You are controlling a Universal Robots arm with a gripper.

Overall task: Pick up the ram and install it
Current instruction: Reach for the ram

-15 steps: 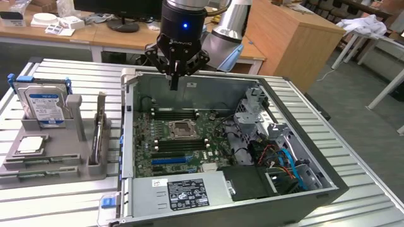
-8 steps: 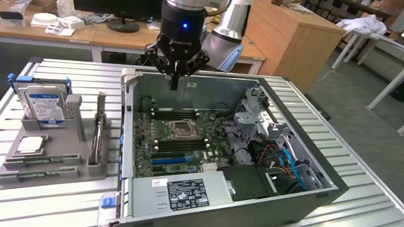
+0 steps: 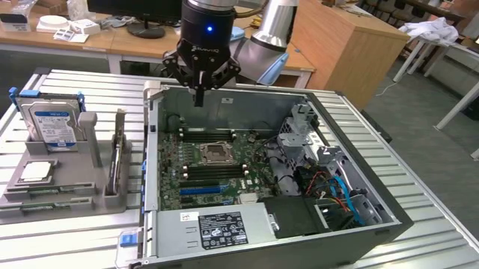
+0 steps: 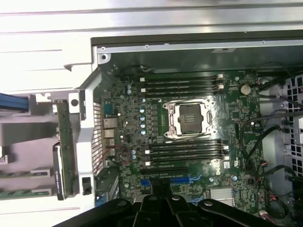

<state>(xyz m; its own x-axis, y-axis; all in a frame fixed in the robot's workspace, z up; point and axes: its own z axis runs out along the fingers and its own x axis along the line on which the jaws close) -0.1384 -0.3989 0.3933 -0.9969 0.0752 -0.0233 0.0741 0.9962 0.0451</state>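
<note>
The hand point(image 3: 199, 100) hangs closed and empty over the open computer case point(image 3: 250, 107), so the pick is not yet begun. The ram point(image 3: 41, 194) seems to lie in the grey holder point(image 3: 88, 134) on the bench point(image 3: 67, 244), well apart from the hand. Grasping it calls for opened fingers.

A small pale wordmark stood on the body of the gripper point(image 3: 199, 100), possibly a brand name, but too small to read. The hard drive point(image 3: 53, 124) carried a blue-and-white label, and the power supply point(image 3: 213, 230) a black sticker with white marks. None of that print was legible.
</note>
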